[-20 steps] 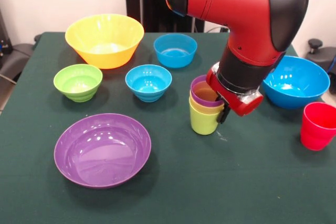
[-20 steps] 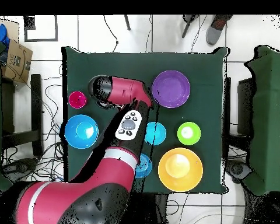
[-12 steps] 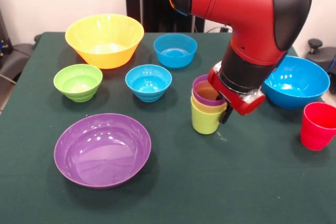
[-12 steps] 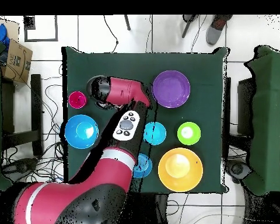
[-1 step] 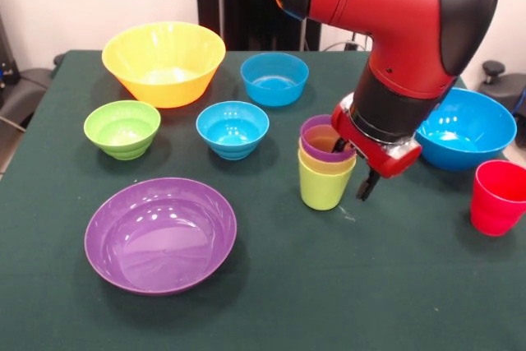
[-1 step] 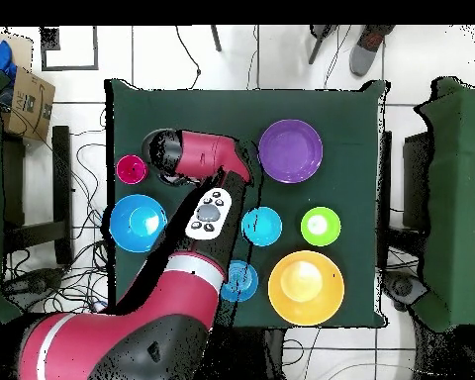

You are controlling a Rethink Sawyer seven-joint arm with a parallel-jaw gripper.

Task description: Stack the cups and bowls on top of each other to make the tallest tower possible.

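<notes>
While the arm's gripper (image 5: 348,166) hangs at the tower (image 5: 325,163), its fingers (image 5: 366,185) stand apart, one over the purple cup's mouth, one outside the wall. The tower stands upright mid-bench, just left of them. The red cup (image 5: 498,196) sits well off to the right.

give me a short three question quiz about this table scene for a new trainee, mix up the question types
1. True or false: the red cup is already part of the tower.
2. Which cup sits lowest in the tower? A) purple B) yellow C) lime green
3. Fill in: the gripper hangs beside the tower, on the side toward the large ____ bowl.

Key: 1 false, it stands alone on the table. 2 C. 3 blue.
</notes>
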